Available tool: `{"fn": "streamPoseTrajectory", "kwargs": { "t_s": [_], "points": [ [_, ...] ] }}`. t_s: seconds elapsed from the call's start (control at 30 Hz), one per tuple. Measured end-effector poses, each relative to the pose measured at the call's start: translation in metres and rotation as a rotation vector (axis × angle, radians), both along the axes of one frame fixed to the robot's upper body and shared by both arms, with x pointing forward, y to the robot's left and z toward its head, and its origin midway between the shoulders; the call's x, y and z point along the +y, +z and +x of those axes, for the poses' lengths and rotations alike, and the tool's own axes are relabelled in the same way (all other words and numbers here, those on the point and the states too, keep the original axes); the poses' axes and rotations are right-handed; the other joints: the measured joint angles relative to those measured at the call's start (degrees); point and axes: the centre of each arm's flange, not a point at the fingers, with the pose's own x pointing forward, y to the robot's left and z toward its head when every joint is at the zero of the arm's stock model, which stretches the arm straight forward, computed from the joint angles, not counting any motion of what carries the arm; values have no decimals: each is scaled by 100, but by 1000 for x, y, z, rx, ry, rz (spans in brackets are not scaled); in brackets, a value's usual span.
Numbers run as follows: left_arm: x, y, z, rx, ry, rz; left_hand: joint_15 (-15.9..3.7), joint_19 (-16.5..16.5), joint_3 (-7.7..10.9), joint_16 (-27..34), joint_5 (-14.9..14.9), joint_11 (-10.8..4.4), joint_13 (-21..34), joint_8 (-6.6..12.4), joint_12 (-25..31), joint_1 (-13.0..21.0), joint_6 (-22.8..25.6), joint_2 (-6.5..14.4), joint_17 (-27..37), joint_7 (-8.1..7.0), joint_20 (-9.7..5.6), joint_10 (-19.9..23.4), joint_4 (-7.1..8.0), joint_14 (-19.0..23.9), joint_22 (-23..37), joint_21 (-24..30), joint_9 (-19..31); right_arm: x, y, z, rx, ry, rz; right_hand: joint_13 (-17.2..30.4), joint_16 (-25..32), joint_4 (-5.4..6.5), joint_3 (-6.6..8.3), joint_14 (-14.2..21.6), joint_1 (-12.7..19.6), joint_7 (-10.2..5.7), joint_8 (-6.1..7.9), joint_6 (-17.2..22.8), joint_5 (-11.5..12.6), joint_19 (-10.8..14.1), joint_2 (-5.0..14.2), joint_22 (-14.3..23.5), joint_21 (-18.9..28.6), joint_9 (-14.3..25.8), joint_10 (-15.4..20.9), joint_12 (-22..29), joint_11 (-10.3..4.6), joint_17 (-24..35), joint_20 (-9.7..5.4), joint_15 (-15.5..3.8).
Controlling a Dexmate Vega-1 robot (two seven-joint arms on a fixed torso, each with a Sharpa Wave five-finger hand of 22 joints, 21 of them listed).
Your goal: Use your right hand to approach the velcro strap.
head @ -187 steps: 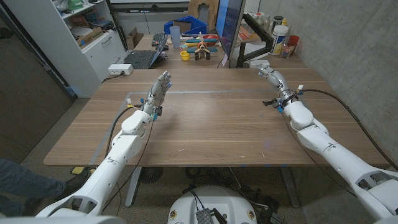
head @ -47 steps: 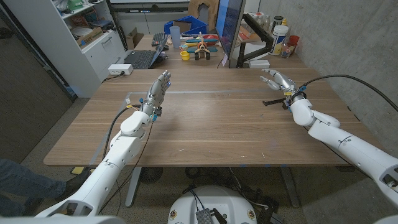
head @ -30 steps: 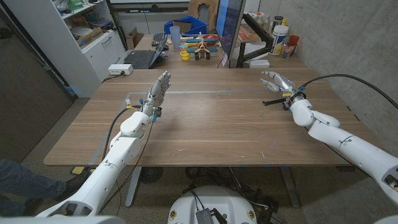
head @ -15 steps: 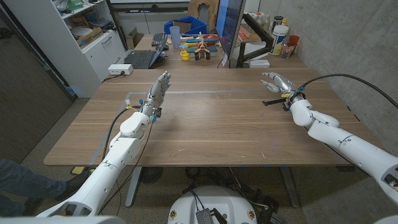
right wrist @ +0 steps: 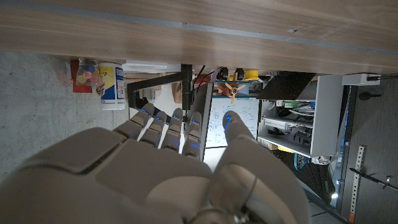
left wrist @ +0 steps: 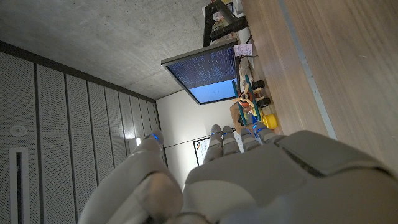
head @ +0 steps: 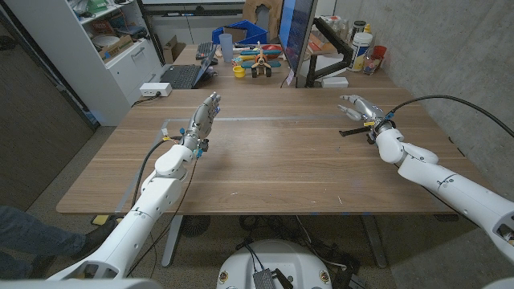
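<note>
On view: 1 wooden table (head: 265, 160), 1 monitor (head: 299, 36), 1 laptop (head: 186, 75), 1 blue bin (head: 239, 34).

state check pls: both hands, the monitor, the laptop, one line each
left hand: holds nothing, fingers straight and reaching away over the table.
right hand: holds nothing, fingers apart, palm sideways above the table near its far right corner.
monitor: on, screen lit blue with text.
laptop: lid open, on the desk behind the table.
</note>
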Motion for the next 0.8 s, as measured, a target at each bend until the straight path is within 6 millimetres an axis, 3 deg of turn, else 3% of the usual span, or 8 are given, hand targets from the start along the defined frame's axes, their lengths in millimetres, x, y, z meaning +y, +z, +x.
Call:
{"fn": "streamPoseTrajectory", "kwargs": {
  "t_s": [0.8],
  "points": [
    [-3,3,-2,1,2,13,0,20,0,0,0,0,0,0,0,0,0,0,0,0,20,0,0,0,0,-83,0,-7,-8,5,28,-34,3,0,0,-25,25,-31,-59,0,0,1,0,-8,4,0,-44,1,-30,0,31,1,-9,31]
  ]
}}
